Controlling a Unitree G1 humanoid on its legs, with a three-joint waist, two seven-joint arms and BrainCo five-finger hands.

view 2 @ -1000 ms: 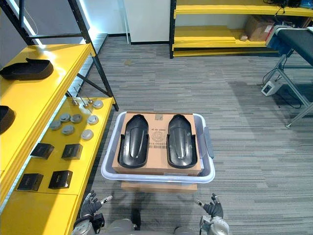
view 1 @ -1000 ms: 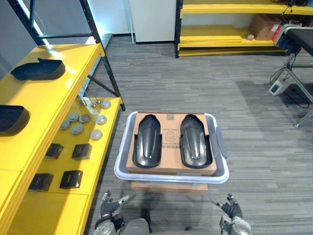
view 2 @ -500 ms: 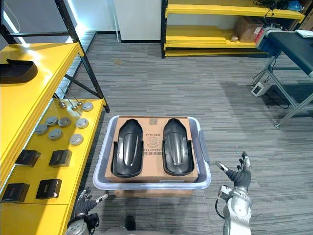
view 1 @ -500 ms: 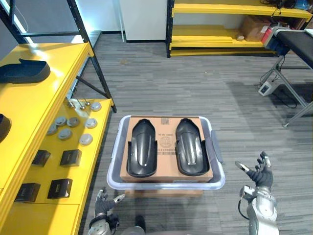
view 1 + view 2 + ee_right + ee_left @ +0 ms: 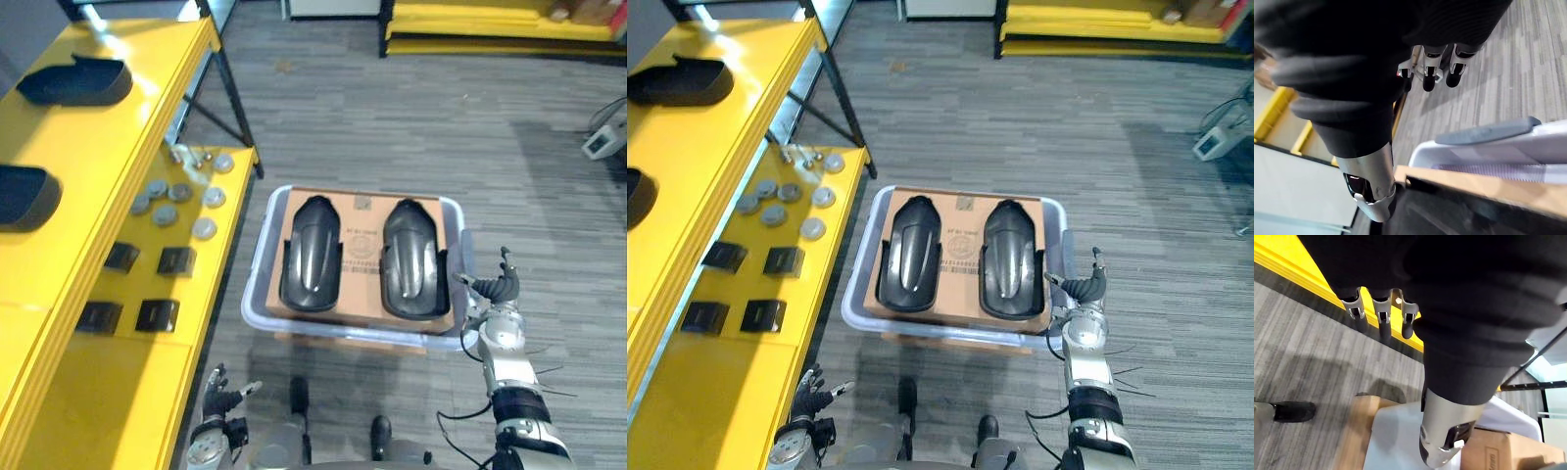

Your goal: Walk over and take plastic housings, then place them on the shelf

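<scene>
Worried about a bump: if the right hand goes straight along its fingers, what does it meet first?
Probably nothing: the right hand points past the grey handle of the bin, over floor. Depth is unclear, so it might graze that handle.

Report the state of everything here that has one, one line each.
left boxed housing: lying on the cardboard box, ungrasped.
right boxed housing: lying beside it, ungrasped.
cardboard box: sitting in the bin.
bin: open-topped.
far shelf housing: resting on the yellow shelf.
near shelf housing: resting there too.
right hand: open, empty, beside the bin.
left hand: open, empty.
</scene>
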